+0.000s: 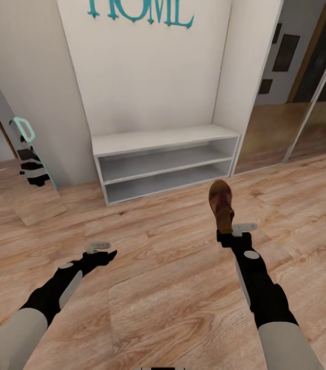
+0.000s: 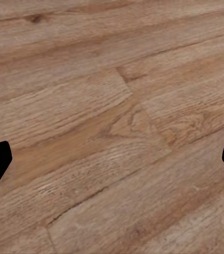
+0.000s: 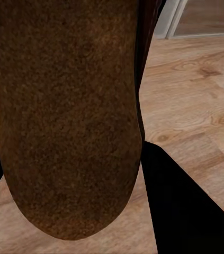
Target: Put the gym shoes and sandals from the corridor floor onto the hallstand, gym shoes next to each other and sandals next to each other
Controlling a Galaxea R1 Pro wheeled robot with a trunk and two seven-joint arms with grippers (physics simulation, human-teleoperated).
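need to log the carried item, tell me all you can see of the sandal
The sandal is a slim dark-brown, leather-looking flat with a tan footbed. It is off the floor, clamped at one end by the right gripper, its other end pointing towards the white rack. The right wrist view shows its grainy brown sole up close.

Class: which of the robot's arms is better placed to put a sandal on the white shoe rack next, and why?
Right. Its tool already grips a sandal held up toward the shoe rack; the left tool is open over bare floor.
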